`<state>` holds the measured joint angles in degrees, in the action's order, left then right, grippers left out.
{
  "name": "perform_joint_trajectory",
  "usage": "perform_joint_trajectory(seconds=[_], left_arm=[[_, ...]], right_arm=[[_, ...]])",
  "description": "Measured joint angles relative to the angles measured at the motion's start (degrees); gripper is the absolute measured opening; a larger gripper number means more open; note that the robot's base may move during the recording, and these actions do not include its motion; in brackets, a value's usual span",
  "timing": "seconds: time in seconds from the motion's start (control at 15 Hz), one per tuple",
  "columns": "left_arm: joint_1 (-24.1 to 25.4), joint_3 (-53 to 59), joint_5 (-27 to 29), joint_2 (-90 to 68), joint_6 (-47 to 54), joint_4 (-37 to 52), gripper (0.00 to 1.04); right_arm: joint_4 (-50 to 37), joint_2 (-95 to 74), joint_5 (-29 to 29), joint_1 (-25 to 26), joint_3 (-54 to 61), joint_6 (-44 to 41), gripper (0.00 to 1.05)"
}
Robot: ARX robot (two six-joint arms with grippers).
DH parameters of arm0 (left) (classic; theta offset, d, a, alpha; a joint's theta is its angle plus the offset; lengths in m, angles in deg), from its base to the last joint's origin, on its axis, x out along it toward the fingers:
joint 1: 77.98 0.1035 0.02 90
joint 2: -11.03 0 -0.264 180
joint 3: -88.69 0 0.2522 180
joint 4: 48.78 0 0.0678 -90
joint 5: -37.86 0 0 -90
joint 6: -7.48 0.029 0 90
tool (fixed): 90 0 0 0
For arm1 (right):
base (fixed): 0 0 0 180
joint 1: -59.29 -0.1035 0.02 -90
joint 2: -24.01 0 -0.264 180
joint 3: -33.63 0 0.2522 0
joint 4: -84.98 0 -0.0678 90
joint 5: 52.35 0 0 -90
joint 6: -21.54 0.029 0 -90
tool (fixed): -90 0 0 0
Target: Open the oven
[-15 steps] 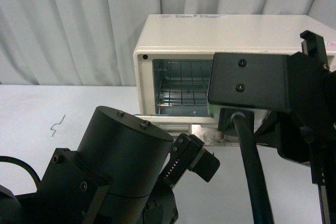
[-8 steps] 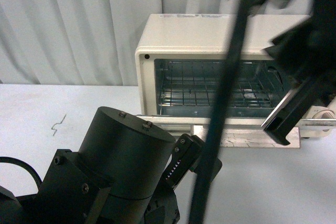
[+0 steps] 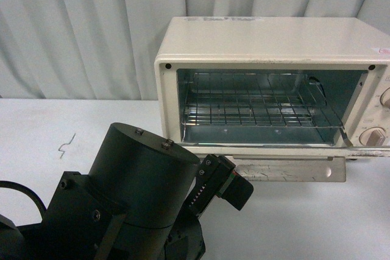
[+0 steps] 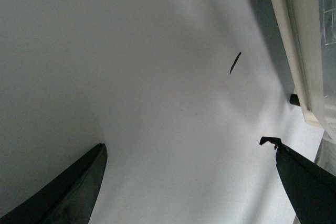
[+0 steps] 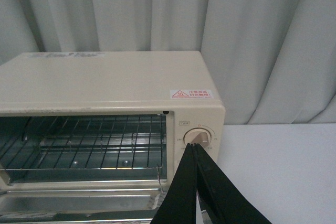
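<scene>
— What's the setting?
— A pale pleated curtain (image 3: pixel 79 28) at the back, with a white table (image 3: pixel 42 120) in front of it
— And the oven?
— The cream toaster oven (image 3: pixel 268 38) stands on the right part of the table, close to the curtain. Its door (image 3: pixel 286 168) lies flat toward the robot. The wire rack (image 3: pixel 262 105) shows inside, and the knobs (image 3: pixel 373 136) sit on the right panel
— The grippers?
— In its wrist view the right gripper (image 5: pixel 193 153) is in front of the upper knob (image 5: pixel 198 137), fingers pressed together on nothing. The left gripper (image 4: pixel 185 145) hangs over bare table near the oven's edge, fingers spread wide
— Anything else?
— A small dark squiggle (image 3: pixel 67 144) marks the table well to the left
</scene>
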<state>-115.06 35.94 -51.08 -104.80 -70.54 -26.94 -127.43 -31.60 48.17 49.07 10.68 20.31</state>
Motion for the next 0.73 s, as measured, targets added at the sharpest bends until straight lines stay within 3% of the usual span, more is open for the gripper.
perform_joint_trajectory(seconds=[0.33,0.4,0.47,0.73], left_arm=[[0.0,0.0,0.0,0.0,0.02,0.0,0.98],[0.0,0.0,0.0,0.0,0.02,0.0,0.98],[0.0,0.0,0.02,0.0,0.02,-0.02,0.98],[0.0,0.0,0.0,0.0,0.0,-0.02,0.98]], right_arm=[[8.46,13.81,-5.05,4.79,5.49,0.24,0.02],[5.25,14.34,-9.03,7.93,7.3,0.24,0.02],[7.91,15.76,-9.66,10.62,8.33,0.35,0.02],[16.0,25.29,-10.51,10.23,8.57,0.42,0.02]])
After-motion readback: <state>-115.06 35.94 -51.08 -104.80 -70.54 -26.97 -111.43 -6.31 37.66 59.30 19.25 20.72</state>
